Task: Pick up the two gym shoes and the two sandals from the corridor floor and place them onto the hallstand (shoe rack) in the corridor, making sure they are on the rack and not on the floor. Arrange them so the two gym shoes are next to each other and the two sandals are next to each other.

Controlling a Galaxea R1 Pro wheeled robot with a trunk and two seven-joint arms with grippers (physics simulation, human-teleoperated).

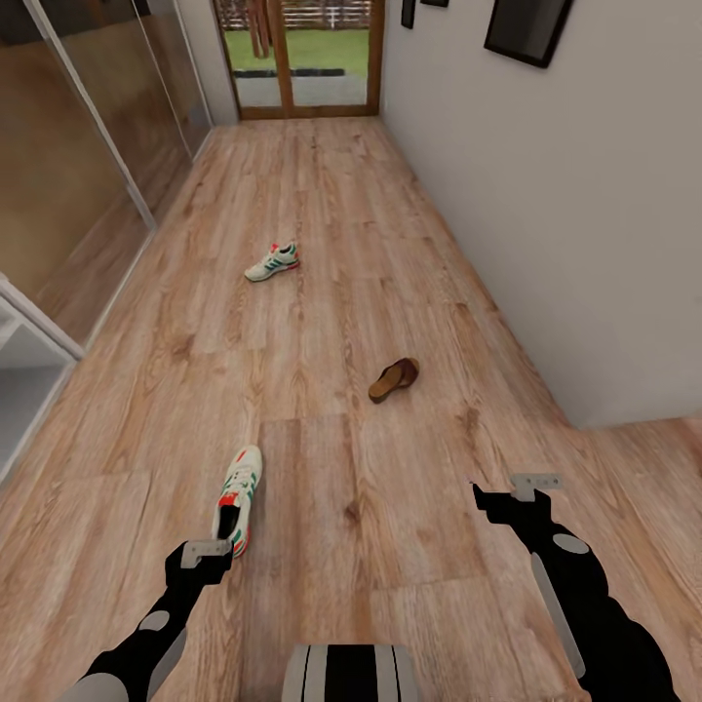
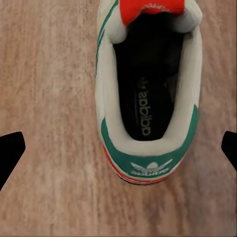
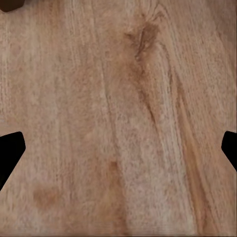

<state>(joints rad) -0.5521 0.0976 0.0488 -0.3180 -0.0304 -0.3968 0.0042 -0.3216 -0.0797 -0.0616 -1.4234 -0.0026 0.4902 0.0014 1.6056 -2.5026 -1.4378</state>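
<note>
One white gym shoe (image 1: 238, 497) with green stripes lies on the corridor floor (image 1: 331, 322) at the near left. My left gripper (image 1: 198, 565) hovers open just above its heel. In the left wrist view the shoe's heel and opening (image 2: 148, 98) lie between the spread fingertips (image 2: 11, 153), untouched. The other gym shoe (image 1: 272, 261) lies farther down the corridor. A single brown sandal (image 1: 394, 378) rests right of centre. My right gripper (image 1: 509, 505) hangs open over bare planks (image 3: 118, 98). A white shelved unit (image 1: 19, 375) pokes in at the left edge; I cannot tell whether it is the hallstand.
A white wall (image 1: 585, 244) runs along the right, with dark frames hung on it, and ends in a corner. Glass sliding panels (image 1: 88, 146) line the left side. A wood-framed glass door (image 1: 302, 58) closes the far end.
</note>
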